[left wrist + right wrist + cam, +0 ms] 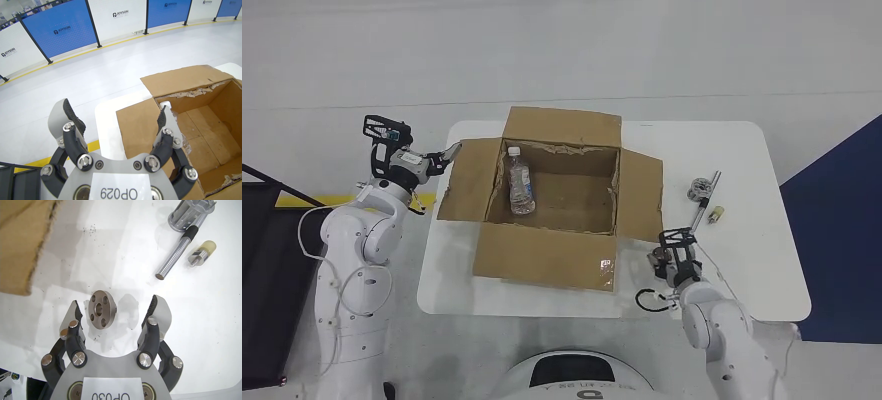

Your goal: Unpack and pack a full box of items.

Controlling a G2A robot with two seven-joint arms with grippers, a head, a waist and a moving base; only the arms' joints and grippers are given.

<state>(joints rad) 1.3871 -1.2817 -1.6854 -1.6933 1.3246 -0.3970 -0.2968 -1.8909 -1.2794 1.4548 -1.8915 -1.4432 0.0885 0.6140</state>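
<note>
Unpacking seemed nearly done: one bottle [519,182] lay in the box [562,258], metal parts [704,192] on the bench [742,160] at three o'clock. Left claw [115,105] gaped empty; right claw [114,299] stood open around a flange [101,312].

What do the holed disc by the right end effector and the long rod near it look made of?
The disc: probably steel, dull brushed grey-brown finish, crisp machined holes. The rod: probably polished or chromed steel, bright mirror-like streaks along its length; its black band looks like rubber or tape, hard to tell which.
</note>
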